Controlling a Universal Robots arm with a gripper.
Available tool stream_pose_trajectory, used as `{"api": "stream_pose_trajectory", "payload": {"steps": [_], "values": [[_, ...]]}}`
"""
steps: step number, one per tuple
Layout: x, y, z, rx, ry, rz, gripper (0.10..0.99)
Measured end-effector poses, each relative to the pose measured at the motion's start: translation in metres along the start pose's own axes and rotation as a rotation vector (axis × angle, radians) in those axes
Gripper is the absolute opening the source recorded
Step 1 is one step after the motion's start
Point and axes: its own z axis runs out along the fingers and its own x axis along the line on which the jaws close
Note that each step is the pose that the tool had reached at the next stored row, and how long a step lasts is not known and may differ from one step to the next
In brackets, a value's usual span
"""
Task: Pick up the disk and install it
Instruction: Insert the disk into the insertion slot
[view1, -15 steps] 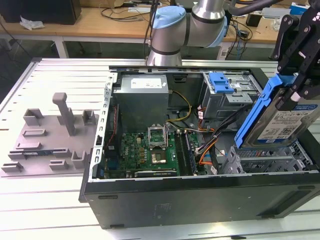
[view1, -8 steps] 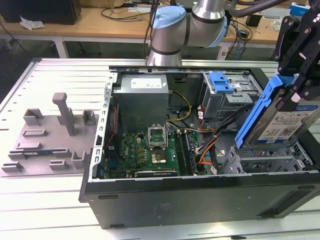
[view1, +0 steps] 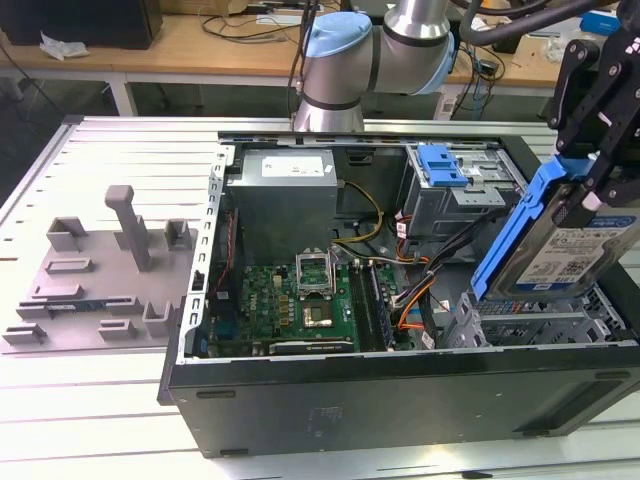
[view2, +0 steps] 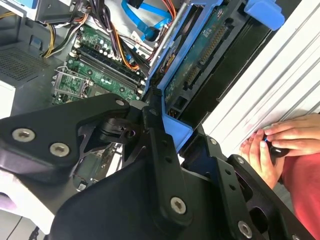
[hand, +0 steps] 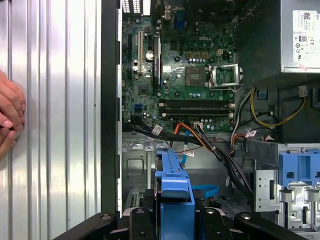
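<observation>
A grooved metal desk (view1: 100, 410) is being occupied by an open computer case (view1: 400, 400). The disk (view1: 575, 250) is being held tilted above the drive cage (view1: 540, 325) at the case's end on the exterior view's right. Its blue bracket is being pinched by the pincer (view1: 592, 188). A person's hand (hand: 10, 117) is being rested on the desk beside the case.

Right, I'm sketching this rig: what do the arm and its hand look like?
The arm is silver-grey tubing with pale blue joint caps and black cables alongside. The hand is matte black, built of angular linkage plates with silver screws.
</observation>
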Motion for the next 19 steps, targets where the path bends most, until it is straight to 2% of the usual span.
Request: {"api": "stream_pose_trajectory", "payload": {"steps": [11, 19], "values": [[0.0013, -0.0023, 0.0071, 0.0, -0.0001, 0.005, 0.369], [0.0018, -0.0032, 0.0162, 0.0, -0.0002, 0.006, 0.369]]}}
